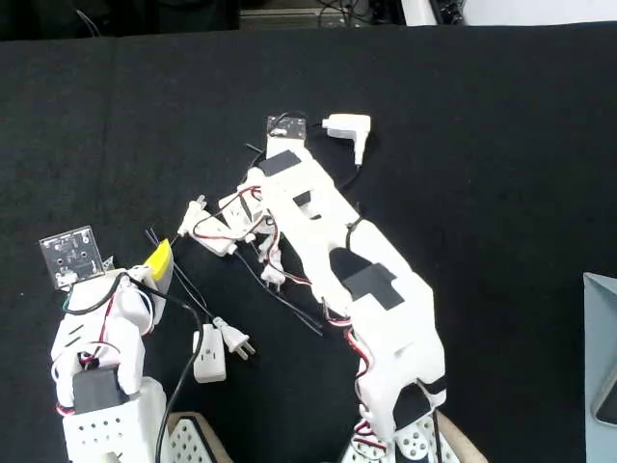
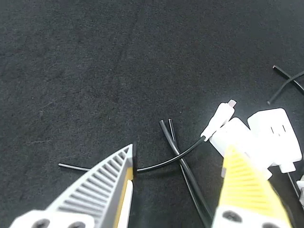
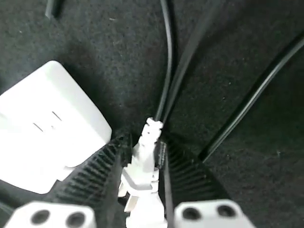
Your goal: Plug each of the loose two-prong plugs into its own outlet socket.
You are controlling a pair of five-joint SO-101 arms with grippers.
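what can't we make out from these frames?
- Right wrist view: prong end of the white plug, blurred and wedged inside the right gripper.
- Left wrist view: outlet socket, partly behind the yellow finger.
- High view: grey object, cut off by the right edge; white plug and small socket, too small to tell if touching.

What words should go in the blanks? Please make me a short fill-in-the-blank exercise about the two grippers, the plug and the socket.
1. The right gripper is ___ on a white plug.
2. The left gripper is ___ and holds nothing.
3. The left gripper has one grey finger and one ___ finger.
4. The white outlet socket beside the held plug has ___ slots.

Missing words: shut; open; yellow; two.
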